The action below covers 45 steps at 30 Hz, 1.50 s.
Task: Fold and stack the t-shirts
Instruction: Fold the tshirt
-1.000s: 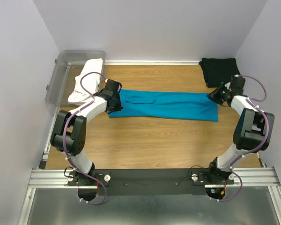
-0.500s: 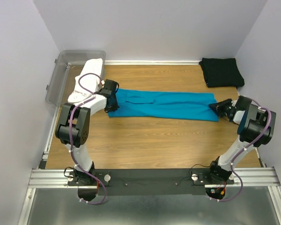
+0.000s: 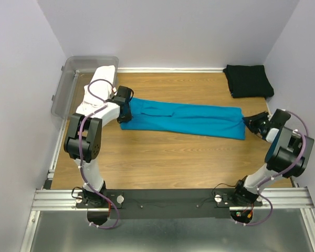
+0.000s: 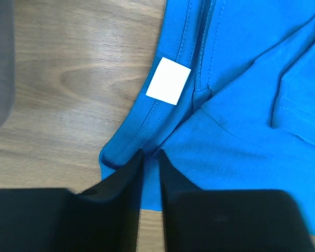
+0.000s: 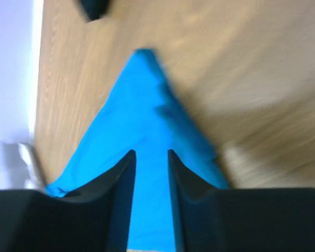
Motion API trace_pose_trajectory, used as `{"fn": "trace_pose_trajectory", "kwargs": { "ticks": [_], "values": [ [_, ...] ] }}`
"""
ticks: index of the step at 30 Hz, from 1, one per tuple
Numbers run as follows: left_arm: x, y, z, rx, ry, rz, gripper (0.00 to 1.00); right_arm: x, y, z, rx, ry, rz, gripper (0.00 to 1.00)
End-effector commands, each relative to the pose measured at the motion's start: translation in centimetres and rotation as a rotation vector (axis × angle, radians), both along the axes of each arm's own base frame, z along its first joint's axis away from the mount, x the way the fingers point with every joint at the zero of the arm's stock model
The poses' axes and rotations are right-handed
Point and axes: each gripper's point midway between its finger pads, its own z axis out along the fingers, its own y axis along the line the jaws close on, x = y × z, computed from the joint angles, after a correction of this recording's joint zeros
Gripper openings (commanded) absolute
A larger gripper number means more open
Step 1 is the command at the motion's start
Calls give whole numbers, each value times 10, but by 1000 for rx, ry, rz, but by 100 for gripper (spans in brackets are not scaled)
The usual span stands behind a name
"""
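We judged the step in hand to be the next fold of the teal shirt (image 3: 184,118), which lay as a long narrow band across the table (image 3: 173,157) from 9 to 3 o'clock. At 9, the left gripper (image 4: 149,157) was slightly open at the collar-end hem. At 3, the right gripper (image 5: 149,157) had its jaws slightly apart with teal cloth between them; the view was blurred, so we couldn't tell if it was clamped. The next move likely calls for lifting both ends and carrying one over the other, edges aligned. The black shirt (image 3: 248,80) sat folded at 1 o'clock. The grey tub (image 3: 68,79) stood at 10 o'clock, with the white shirt (image 3: 97,89) bunched over its rim, seemingly partly inside.
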Motion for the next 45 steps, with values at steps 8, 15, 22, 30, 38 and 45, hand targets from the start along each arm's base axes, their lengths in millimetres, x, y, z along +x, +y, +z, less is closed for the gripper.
{"fn": "trace_pose_trajectory", "kwargs": {
  "ticks": [8,15,22,30,38,45],
  "values": [
    [15,-44,82,5,-135,-19,40,-25,94,30,-413,194,295,49],
    [16,-90,76,-28,-113,-77,37,-51,148,9,-534,287,509,49],
    [5,-134,74,-100,-98,-159,24,-46,190,9,-490,233,677,47],
    [-8,-110,69,-75,-114,-117,24,-40,327,59,-100,-115,998,46],
    [-23,-70,73,-44,-126,-51,24,-28,418,70,116,-258,1167,45],
    [-39,-51,67,-34,-119,-26,24,-35,430,1,216,-147,1183,43]
  ]
}}
